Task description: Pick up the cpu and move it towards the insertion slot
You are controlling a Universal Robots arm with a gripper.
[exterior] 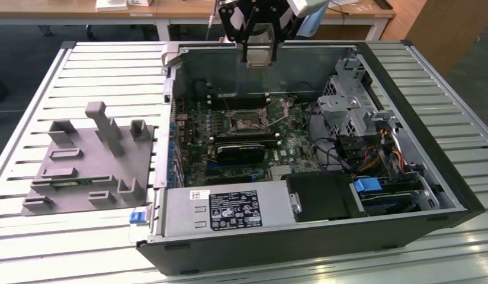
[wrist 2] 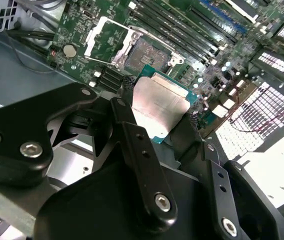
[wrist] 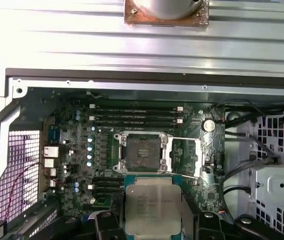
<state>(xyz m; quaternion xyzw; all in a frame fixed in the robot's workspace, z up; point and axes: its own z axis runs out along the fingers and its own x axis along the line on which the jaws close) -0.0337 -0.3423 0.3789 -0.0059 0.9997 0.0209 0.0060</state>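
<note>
A robot gripper (wrist 2: 161, 112) hangs above an opened computer case (exterior: 433, 177) on a slatted metal table (exterior: 109, 71), its black fingers (wrist 2: 127, 107) clamped on opposite edges of the cpu (wrist 2: 159, 107), held in the air over the motherboard (exterior: 260, 160). Open room lies between chip and board; the case walls ring the work area. In the first wrist view, the insertion slot (wrist: 143, 151) sits just beyond the chip's far edge, its metal frame hinged open beside it, long black memory slots (wrist: 134, 116) farther on. Cables (exterior: 347, 160) and a drive cage (exterior: 350, 109) crowd the exterior view's right; a grey plastic tray (exterior: 86, 171) rests outside the case. The chip's silvery top, green-rimmed, faces the wrist cameras.
</note>
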